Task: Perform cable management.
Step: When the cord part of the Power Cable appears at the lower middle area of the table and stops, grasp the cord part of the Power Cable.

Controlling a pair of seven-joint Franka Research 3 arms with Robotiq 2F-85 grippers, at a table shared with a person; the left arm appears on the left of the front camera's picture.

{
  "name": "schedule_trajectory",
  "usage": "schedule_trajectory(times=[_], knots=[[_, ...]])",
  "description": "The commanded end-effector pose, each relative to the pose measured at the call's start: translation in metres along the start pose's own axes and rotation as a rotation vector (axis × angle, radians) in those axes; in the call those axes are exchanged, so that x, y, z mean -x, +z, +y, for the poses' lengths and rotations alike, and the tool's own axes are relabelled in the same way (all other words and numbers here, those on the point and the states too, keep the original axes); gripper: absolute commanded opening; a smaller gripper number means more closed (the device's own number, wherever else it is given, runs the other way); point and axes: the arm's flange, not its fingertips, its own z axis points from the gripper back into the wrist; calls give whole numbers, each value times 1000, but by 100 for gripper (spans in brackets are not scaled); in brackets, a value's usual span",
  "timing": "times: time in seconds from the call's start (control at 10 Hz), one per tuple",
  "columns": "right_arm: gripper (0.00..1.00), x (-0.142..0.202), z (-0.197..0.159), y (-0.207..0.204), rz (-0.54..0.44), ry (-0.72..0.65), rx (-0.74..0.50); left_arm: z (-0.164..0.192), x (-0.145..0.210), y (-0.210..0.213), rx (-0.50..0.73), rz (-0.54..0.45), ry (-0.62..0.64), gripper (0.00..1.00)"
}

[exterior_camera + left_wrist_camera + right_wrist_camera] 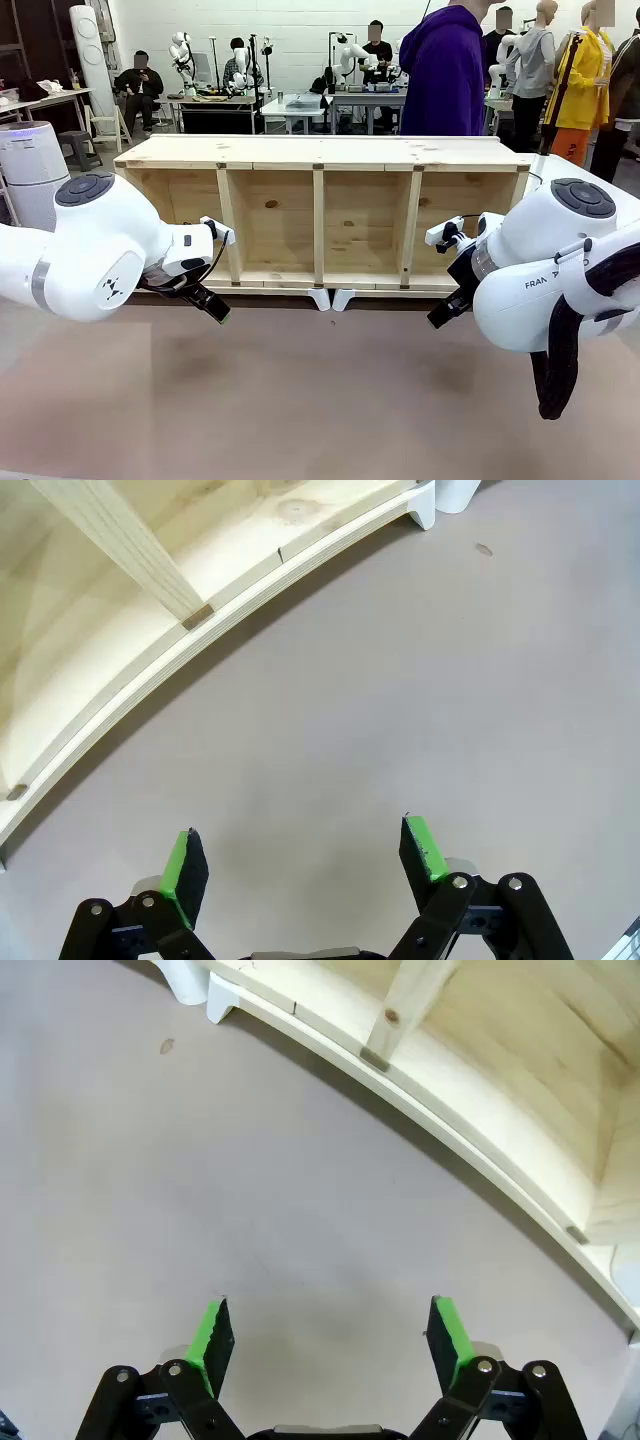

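Hovering empty and spread open, the left tool [300, 832] and right tool [329, 1305] could clip the nearby wooden shelf [320, 152] along its lower edge when reaching in.

"FRAN" on the right arm [556, 272]

I see a thin black cable [534, 178] curving by the shelf's [320, 152] right end; the rest I can't tell.
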Motion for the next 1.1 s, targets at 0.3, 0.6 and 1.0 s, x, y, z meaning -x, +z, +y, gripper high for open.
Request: schedule_trajectory(times=[0.3,0.6,1.0], knots=[[100,0,0,0,0,0,0,0,0,0,0,0,0,100],[100,0,0,0,0,0,0,0,0,0,0,0,0,100],[100,25,6,42,-82,-6,43,10,26,51,-117,-49,-14,100]])
